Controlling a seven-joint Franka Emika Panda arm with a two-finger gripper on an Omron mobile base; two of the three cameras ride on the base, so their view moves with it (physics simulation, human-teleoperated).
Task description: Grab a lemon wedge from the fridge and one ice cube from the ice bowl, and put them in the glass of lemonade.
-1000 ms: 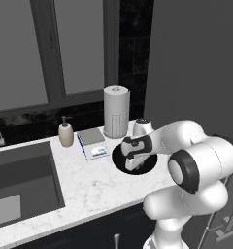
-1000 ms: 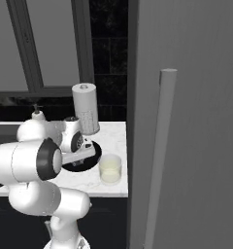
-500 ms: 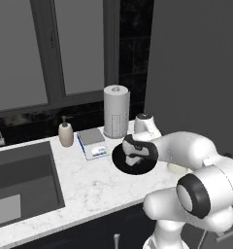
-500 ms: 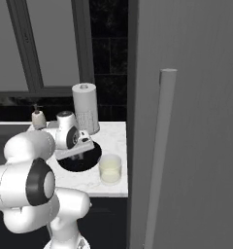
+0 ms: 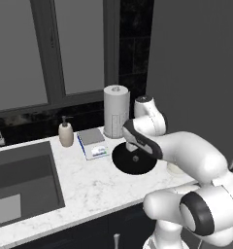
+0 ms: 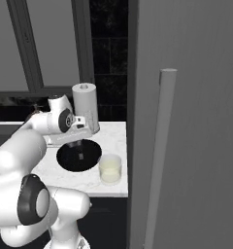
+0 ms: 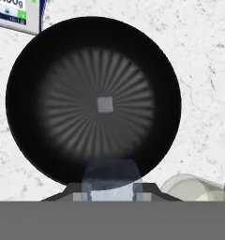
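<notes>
Hovering above the ice bowl (image 7: pixel 93 101), gripper (image 7: pixel 108 190) part-closed on a pale ice cube (image 7: pixel 110 176); second cube (image 7: pixel 105 104) at bowl centre.

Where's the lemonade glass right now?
The glass of lemonade stands on the counter's right end, just right of the ice bowl, beside the fridge.

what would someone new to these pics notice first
The big white robot arm curls over the marble counter, its tool hanging above the round black ice bowl. One small pale ice cube sits at the bowl's centre, and the hand view shows a pale bluish block between the tool's tips. Right of the bowl stand the glass of lemonade and the tall dark grey fridge, door closed.
</notes>
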